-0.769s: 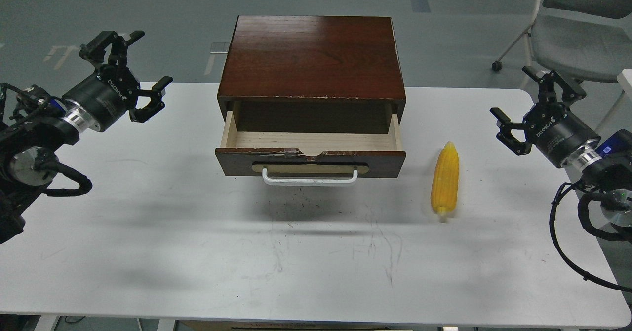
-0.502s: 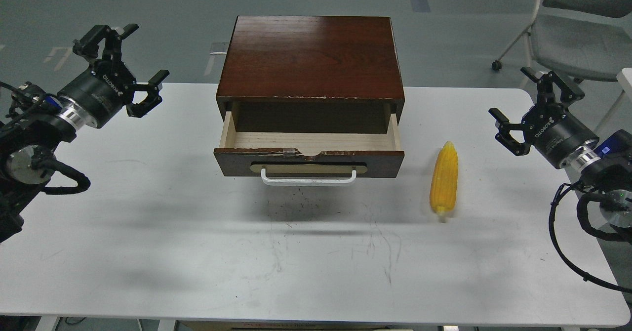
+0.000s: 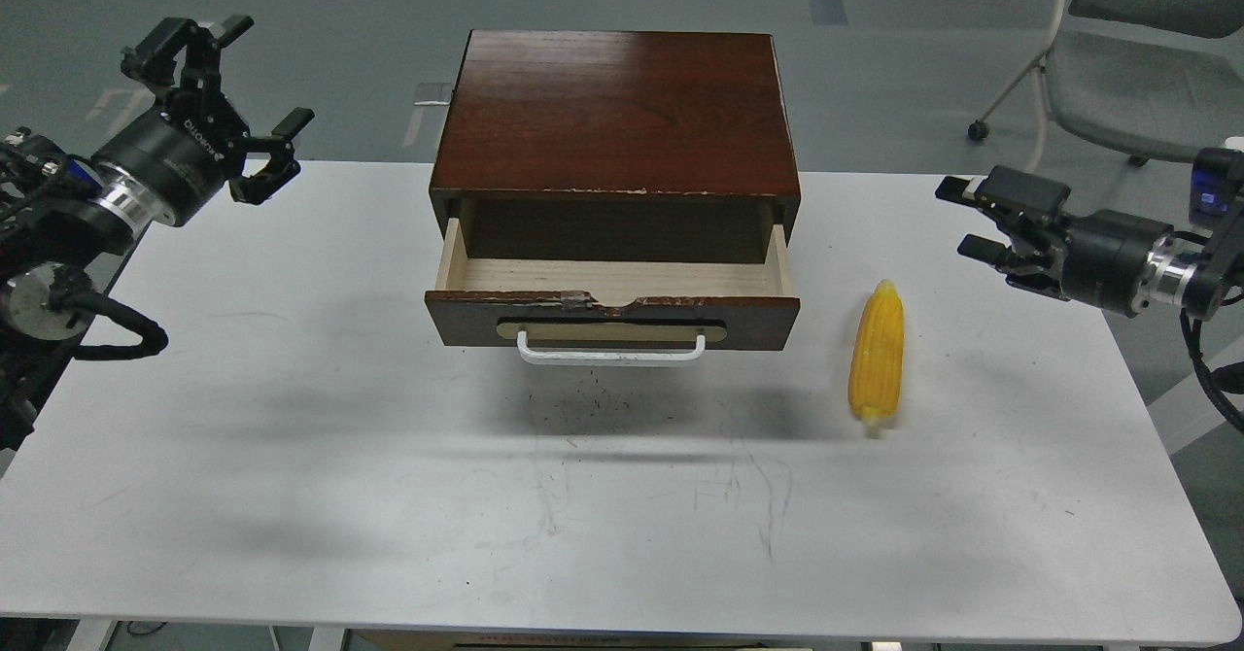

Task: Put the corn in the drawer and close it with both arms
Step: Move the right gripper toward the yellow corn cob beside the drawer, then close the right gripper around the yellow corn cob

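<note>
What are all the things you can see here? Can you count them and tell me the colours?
corn: one, yellow, lying on the table right of the drawer.
drawer: one, dark reddish-brown front with a white handle, pulled open, nothing visible inside.
wooden box: one, dark glossy brown, at the back middle of the table.
table: one, white, scuffed.
chair: one, grey with white legs, on the floor at the far right.
left gripper: one, black, open, raised over the table's left edge.
right gripper: one, black, open, above and right of the corn.

Yellow corn (image 3: 876, 355) – red-brown drawer (image 3: 612, 320)
</note>
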Robot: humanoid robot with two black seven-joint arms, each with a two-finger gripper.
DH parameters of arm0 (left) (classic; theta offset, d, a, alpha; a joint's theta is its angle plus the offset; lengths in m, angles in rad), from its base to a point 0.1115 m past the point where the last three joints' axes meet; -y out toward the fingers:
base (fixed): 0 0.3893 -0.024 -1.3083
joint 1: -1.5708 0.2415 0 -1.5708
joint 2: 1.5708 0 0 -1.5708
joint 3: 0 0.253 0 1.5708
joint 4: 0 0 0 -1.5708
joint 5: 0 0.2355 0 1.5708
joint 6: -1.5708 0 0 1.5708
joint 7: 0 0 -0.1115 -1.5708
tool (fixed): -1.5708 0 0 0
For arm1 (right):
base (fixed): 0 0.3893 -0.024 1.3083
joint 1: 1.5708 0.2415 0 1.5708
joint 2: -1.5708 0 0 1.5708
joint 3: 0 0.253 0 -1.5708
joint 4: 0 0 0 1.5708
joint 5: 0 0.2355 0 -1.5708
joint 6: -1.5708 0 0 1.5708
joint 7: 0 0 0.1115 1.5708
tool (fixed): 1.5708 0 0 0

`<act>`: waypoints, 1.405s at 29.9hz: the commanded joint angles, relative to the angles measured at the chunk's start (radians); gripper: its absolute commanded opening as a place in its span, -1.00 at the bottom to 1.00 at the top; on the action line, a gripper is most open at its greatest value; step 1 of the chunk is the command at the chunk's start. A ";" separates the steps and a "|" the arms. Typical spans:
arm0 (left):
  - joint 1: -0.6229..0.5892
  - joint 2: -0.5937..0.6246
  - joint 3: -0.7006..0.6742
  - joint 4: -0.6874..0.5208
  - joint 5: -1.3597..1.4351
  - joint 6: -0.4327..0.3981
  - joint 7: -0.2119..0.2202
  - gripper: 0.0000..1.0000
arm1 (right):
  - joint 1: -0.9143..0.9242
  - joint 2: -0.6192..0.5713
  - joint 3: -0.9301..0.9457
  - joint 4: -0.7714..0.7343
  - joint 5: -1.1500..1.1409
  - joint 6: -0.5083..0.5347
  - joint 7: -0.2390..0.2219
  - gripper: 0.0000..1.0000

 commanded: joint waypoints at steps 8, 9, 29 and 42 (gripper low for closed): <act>0.004 -0.021 -0.003 -0.008 0.000 0.000 -0.041 1.00 | 0.115 0.132 -0.322 -0.108 -0.081 -0.016 -0.001 1.00; 0.004 -0.023 -0.003 -0.008 0.000 0.000 -0.057 1.00 | 0.119 0.144 -0.337 -0.116 -0.081 -0.026 -0.001 1.00; 0.013 -0.035 -0.003 -0.011 0.000 0.000 -0.074 1.00 | 0.147 0.295 -0.463 -0.260 -0.081 -0.026 -0.003 0.85; 0.015 -0.031 -0.002 -0.011 0.002 0.000 -0.074 1.00 | 0.170 0.272 -0.501 -0.246 -0.078 -0.018 -0.007 -0.88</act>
